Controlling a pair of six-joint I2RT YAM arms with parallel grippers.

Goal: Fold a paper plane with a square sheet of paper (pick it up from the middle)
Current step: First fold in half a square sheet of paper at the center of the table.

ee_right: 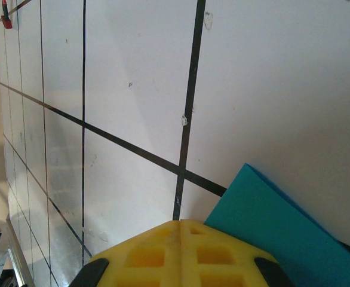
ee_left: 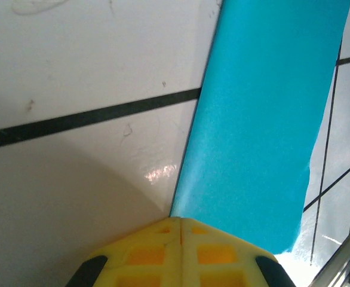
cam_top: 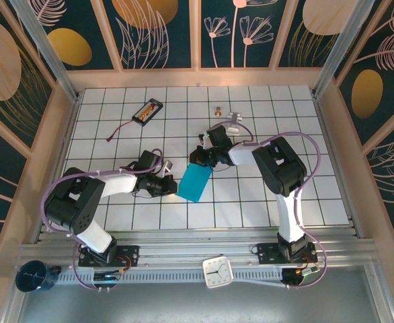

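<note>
Left gripper [cam_top: 172, 186] is clamped shut with nothing between the jaws, and so is the right gripper [cam_top: 202, 158]. Both tips sit at the blue paper [cam_top: 195, 183], which lies mid-table as a folded rectangle, not a plane yet.

My worry is that closed tips pushing on thin paper over a glossy table [cam_top: 264, 202] could slide the whole thing instead of creasing it. Then the fold goes crooked (and a crooked first fold ruins a dart). Uneven pressure from the two sides could also spin it.

The overhead view shows the full rectangle and both arms meeting at opposite edges. The left wrist view shows the paper's long edge running right under the fingertips. The right wrist view catches just one corner beside the tips. I can't tell whether they're actually touching it.
</note>
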